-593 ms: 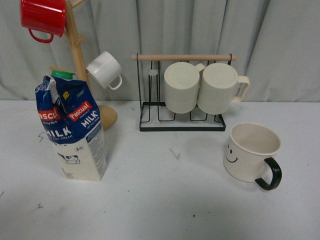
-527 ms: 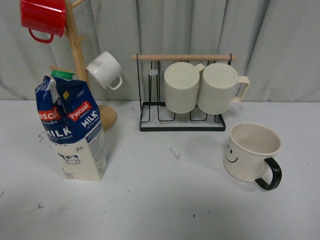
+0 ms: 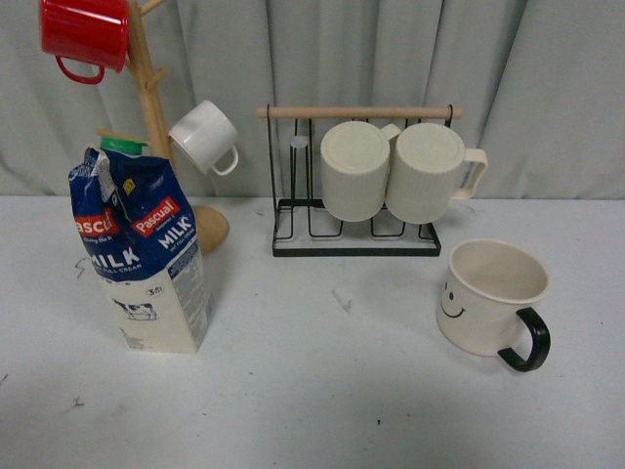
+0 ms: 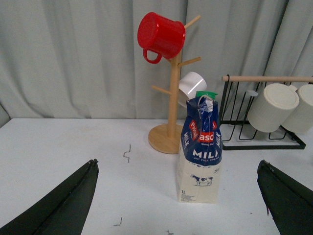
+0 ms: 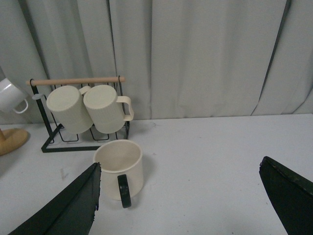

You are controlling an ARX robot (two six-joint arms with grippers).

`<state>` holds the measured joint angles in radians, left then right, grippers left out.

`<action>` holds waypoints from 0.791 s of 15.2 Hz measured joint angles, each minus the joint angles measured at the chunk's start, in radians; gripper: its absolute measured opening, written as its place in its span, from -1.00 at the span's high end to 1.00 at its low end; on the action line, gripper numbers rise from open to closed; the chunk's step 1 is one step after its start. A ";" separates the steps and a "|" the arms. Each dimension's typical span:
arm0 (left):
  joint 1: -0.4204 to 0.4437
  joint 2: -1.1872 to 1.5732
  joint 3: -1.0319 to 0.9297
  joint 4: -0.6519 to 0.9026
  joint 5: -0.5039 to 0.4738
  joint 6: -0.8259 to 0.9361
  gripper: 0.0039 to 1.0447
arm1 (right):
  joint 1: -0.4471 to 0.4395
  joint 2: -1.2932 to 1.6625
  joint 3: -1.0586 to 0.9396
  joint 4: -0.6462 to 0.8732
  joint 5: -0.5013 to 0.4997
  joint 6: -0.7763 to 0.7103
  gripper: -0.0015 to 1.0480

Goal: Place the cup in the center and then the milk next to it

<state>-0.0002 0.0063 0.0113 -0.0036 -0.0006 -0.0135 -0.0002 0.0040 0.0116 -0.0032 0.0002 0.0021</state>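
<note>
1. A white counter (image 3: pixel 322 391) fills the room's foreground, bearing a few small black marks (image 3: pixel 339 298).
2. Nearest, the left end effector (image 4: pixel 177 164) hangs with its dark fingers (image 4: pixel 68 200) spread wide and nothing between them. The milk stands ahead of it.
3. The right end effector (image 5: pixel 180 163) is likewise spread open and holds nothing. The cup lies ahead, toward one finger.
4. The cup (image 3: pixel 488 298) stands upright on the counter's right side, black handle turned toward the front, smiley facing left.
5. The milk (image 3: pixel 146 254) stands upright on the left, well apart from the cup. Its blue top is creased under the green cap.
6. Just behind the milk rises a wooden mug tree (image 3: pixel 151 98), carrying a red mug (image 3: pixel 86 34) up high and a small white mug (image 3: pixel 203 137) lower.
7. Behind the cup, apart from it, sits a black wire rack (image 3: pixel 356 244) whose wooden bar holds two ribbed cream mugs (image 3: pixel 354 168).
8. A grey curtain (image 3: pixel 547 88) closes off the back.
</note>
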 joint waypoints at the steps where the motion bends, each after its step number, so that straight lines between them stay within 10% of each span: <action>1: 0.000 0.000 0.000 0.000 0.000 0.000 -0.88 | 0.000 0.000 0.000 0.000 0.000 0.000 -0.87; 8: 0.000 0.000 0.000 0.000 0.000 0.000 -0.88 | -0.021 0.011 0.003 -0.007 -0.062 0.010 -0.87; 10: 0.000 0.000 0.000 0.000 -0.003 0.000 -0.88 | -0.091 0.266 0.006 0.170 -0.378 0.103 -0.87; 12: 0.000 0.000 0.000 -0.001 0.001 0.000 -0.88 | -0.004 0.646 0.053 0.544 -0.298 0.124 -0.87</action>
<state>-0.0002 0.0063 0.0113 -0.0044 0.0002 -0.0135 -0.0040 0.6498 0.0647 0.5411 -0.2977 0.1265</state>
